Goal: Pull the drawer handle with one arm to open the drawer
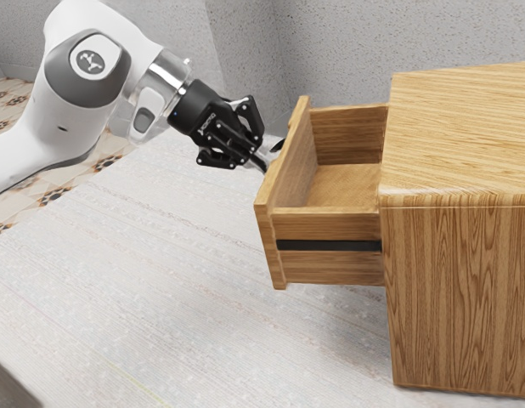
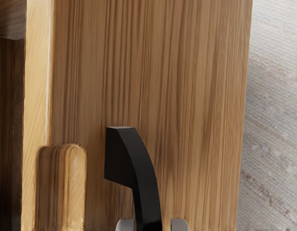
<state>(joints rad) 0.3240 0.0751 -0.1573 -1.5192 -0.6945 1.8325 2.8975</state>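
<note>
The wooden drawer (image 1: pixel 330 183) stands pulled well out of the oak cabinet (image 1: pixel 458 255), and its inside looks bare. My black gripper (image 1: pixel 264 160) is at the drawer front (image 1: pixel 285 183), on the side facing the arm. In the wrist view the black curved handle (image 2: pixel 134 168) rises off the drawer front (image 2: pixel 187 96). It runs down between my two grey fingertips (image 2: pixel 124 224), which sit close on either side of it. The gripper (image 2: pixel 152 224) is shut on the handle.
The cabinet stands on a pale textured floor (image 1: pixel 160 297) with free room at the exterior view's left and front. A black runner slot (image 1: pixel 329 245) runs along the drawer's side. A grey wall lies behind, and patterned tiles (image 1: pixel 16 93) show at the far left.
</note>
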